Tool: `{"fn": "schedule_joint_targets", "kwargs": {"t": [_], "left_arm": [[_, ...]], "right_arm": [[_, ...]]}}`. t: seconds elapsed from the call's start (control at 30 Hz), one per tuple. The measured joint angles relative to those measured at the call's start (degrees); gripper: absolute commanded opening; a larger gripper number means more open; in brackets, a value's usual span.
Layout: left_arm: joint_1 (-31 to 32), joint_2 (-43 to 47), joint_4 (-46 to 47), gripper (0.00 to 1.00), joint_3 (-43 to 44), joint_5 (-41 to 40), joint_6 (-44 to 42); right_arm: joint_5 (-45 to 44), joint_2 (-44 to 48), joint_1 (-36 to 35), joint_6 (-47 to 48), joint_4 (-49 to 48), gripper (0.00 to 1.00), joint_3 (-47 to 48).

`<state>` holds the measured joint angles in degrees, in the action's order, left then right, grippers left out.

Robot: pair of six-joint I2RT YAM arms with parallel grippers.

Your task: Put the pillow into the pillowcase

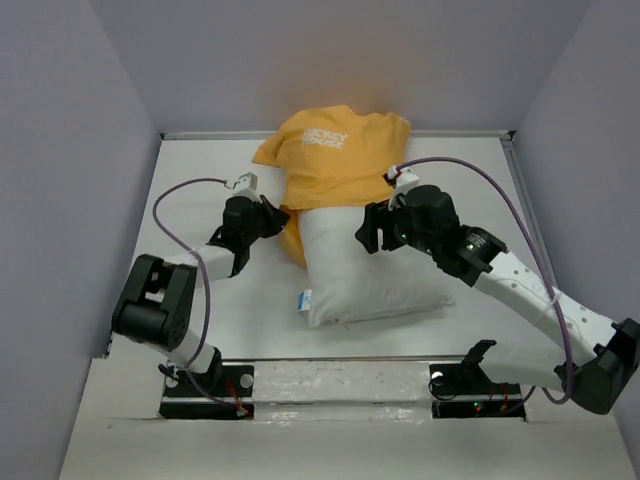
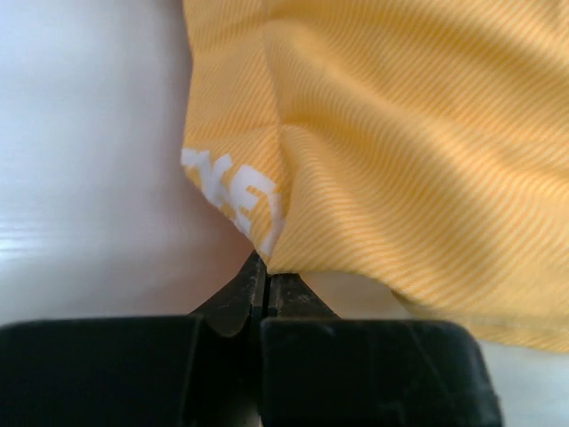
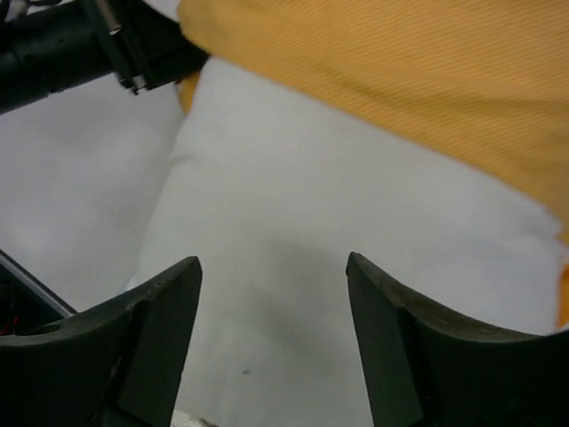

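**Plump white fabric pillow (image 1: pixel 375 275) lies half inside a thin orange-yellow fabric pillowcase (image 1: pixel 340 150) on the white worktop (image 1: pixel 200 300)**
White lettering on the case seems to read "MICKEY MOUSE"; the pillow's small blue-and-white tag (image 1: pixel 303 299) is illegible. The left claw (image 1: pixel 272 215) pinches the case's hem; the right claw (image 1: pixel 372 232) gapes wide over the pillow, holding nothing.

"MICKEY MOUSE" on pillowcase (image 1: pixel 331 150)
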<state>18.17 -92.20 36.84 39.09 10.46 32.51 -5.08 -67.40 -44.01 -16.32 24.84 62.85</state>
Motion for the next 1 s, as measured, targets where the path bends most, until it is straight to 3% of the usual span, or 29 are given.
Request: {"fn": "schedule_joint_targets", "kwargs": {"t": [0.13, 0.23, 0.27, 0.33, 0.43, 0.53, 0.67, 0.8, 0.83, 0.93, 0.97, 1.0], "left_arm": [[-5.2, 9.6, 0.7, 0.00, -5.6, 1.8, 2.8], [-8.7, 10.2, 0.5, 0.00, -6.3, 2.0, 4.1], [-9.9, 9.7, 0.5, 0.00, -6.3, 2.2, 4.8], [-11.2, 8.8, 0.3, 0.00, -6.0, 2.4, 5.2], [-12.1, 4.3, -5.5, 0.00, -0.3, 2.9, 3.7], [-12.2, 1.4, -10.4, 0.00, 5.9, 3.0, 1.2], [-12.2, 1.5, -12.5, 0.00, 7.5, 3.4, -0.8], [-12.2, 1.6, -14.4, 0.00, 7.5, 3.8, -1.7], [-12.2, 1.7, -14.6, 0.00, 7.5, 3.8, -1.7], [-12.3, 2.5, -15.2, 0.00, 7.5, 4.2, -1.7], [-12.3, 2.8, -15.4, 0.00, 7.5, 4.3, -1.7], [-12.3, 3.2, -15.6, 0.00, 7.4, 4.4, -1.7]], "right_arm": [[5.1, 5.7, 10.7, 1.1, -0.7, 0.72, 0.1], [8.6, 9.1, 18.9, 0.9, -4.1, 0.48, -0.9], [9.5, 10.1, 20.5, 0.2, -7.0, 0.29, -3.0], [10.2, 9.9, 23.2, -0.4, -10.0, 0.18, -6.6], [12.3, 5.7, 27.8, -2.6, -17.2, 0.25, -12.7], [15.1, -3.7, 30.3, -3.0, -22.8, 0.59, -18.2], [20.4, -11.5, 30.1, -2.5, -26.5, 0.71, -23.6], [24.7, -13.4, 29.4, -3.0, -31.8, 0.70, -27.0], [26.3, -13.7, 29.1, -3.9, -34.2, 0.63, -27.9], [28.7, -14.9, 27.0, -6.4, -39.5, 0.57, -29.9], [29.2, -15.5, 26.0, -7.3, -40.7, 0.47, -30.2], [29.6, -16.4, 24.6, -8.3, -42.6, 0.44, -30.6]]}}
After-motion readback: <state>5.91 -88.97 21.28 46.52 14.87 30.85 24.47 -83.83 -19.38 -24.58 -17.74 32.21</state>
